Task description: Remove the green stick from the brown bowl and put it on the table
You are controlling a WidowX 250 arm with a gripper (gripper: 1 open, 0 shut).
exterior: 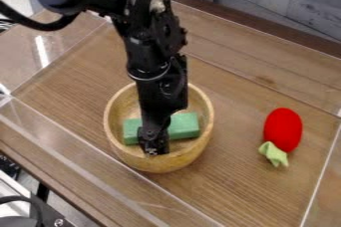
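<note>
Pointed straight down into the brown bowl (186,154), the gripper (155,147) is held just over the green stick (185,125), which lies flat inside; whether its jaws are spread or closed cannot be told.
</note>
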